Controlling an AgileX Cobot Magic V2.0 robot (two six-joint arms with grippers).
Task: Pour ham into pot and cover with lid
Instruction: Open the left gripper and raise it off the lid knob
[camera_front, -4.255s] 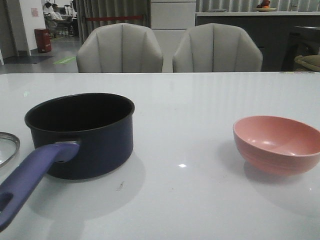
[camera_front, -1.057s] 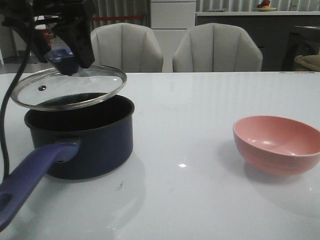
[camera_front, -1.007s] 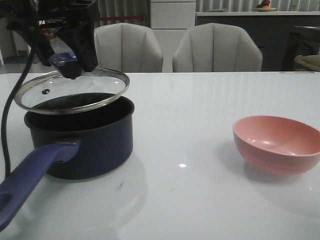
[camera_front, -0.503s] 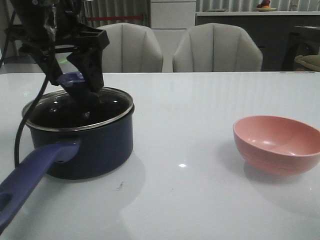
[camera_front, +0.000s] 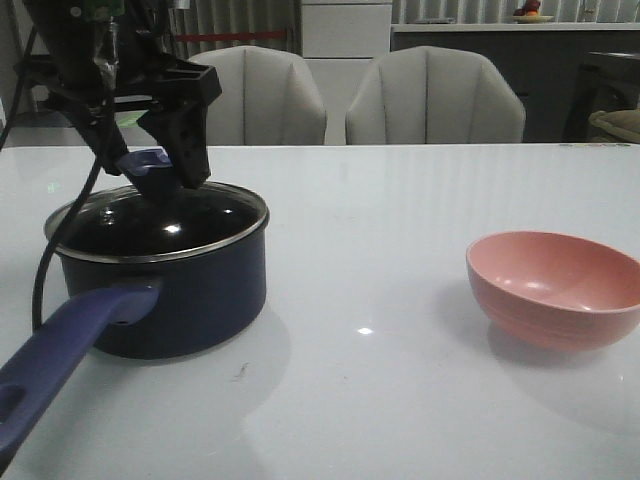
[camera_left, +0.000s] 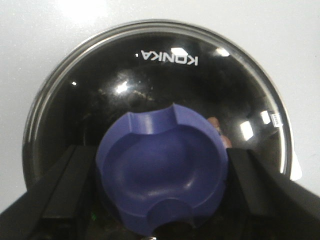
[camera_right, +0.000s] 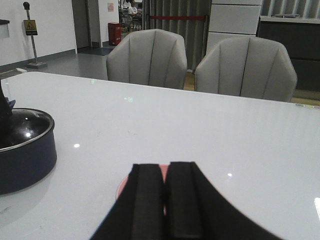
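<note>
**Glass lid seated on the navy pot**

At the left, the left gripper (camera_front: 152, 165) pinches the flared blue knob of the round metal-rimmed glass lid (camera_front: 160, 226), which sits on the dark navy saucepan (camera_front: 190, 290). A smooth pink bowl (camera_front: 555, 288) stands at right. The right gripper (camera_right: 165, 200) is pressed together.

Front view low over the table, facing the chairs (camera_front: 340, 95), left wrist view straight down, close on the lid (camera_left: 155, 90), right wrist view level, sharing pot (camera_right: 22, 155) and chairs
</note>
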